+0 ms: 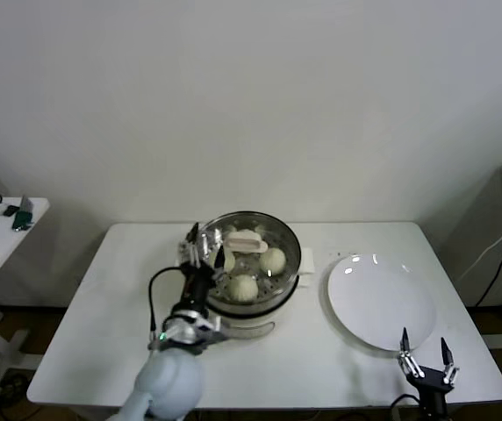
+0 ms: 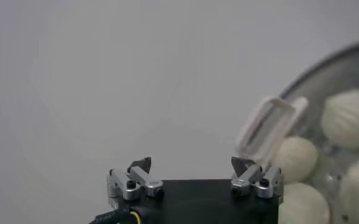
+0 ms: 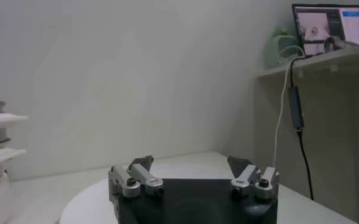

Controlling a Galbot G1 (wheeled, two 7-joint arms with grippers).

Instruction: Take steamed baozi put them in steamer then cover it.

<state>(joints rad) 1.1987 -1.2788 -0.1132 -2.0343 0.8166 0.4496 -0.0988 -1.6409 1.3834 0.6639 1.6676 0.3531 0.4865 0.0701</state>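
The steamer (image 1: 253,303) is sitting near the middle of the white surface (image 1: 84,351), and the steamed baozi (image 1: 272,260) are lying inside its shiny basket. Two buns are showing plainly in the head view; a third is mostly hidden behind the cover's handle, and a fourth is partly hidden behind the left pincer. The cover (image 1: 249,243) is resting on the steamer's rim, its cream-white bar handle (image 2: 269,127) standing above the buns, which are showing through the glass.

The left pincer (image 1: 206,248) is hovering at the steamer's left edge, its fingers spread wide apart and gripping nothing; whether a fingertip is touching the rim is hard to make out. In its wrist view the steamer is cut off at the frame's edge.

A white plate (image 1: 381,303) is lying just beside the steamer on the robot's right. The right pincer (image 1: 426,358) is waiting at the plate's near edge, jaws wide apart and empty.
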